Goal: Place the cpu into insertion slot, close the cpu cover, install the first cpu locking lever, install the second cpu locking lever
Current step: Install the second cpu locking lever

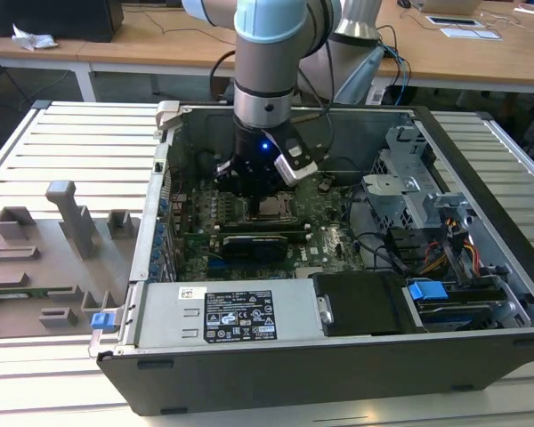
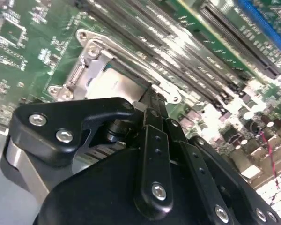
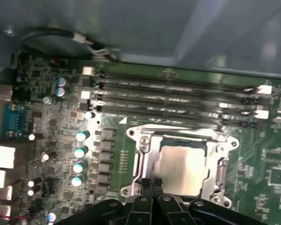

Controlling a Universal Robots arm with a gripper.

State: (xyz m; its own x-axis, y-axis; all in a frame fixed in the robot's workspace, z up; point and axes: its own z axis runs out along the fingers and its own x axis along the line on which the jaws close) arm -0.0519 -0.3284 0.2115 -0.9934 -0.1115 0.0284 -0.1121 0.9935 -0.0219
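Slatted white workbench panels (image 1: 62,142) carry an open desktop computer case (image 1: 276,374) lying on its side, with wooden desks behind it. Nearest in the exterior view is the case's front wall, then the grey power supply (image 1: 222,313) with its label and a black drive bay (image 1: 360,302); to the exterior view's left of the case sits a grey fixture plate (image 1: 44,258) with upright blocks. Further in lies the green motherboard (image 1: 329,218), and over it the arm's black gripper (image 1: 265,189) hangs low, directly above the socket area. In both wrist views the gripper (image 3: 152,187) has its fingers drawn together with no gap between the tips, which sit at the edge of the cpu cover (image 3: 147,159) and hold nothing that can be seen. The cpu (image 3: 182,168) lies flat in the insertion slot (image 3: 214,165), its silvery top showing through the window of the cpu cover, which is folded down over it. The second wrist view shows the cpu (image 2: 114,86) framed the same way. Beyond the socket run long memory slots (image 3: 178,96), then the case's grey back wall.
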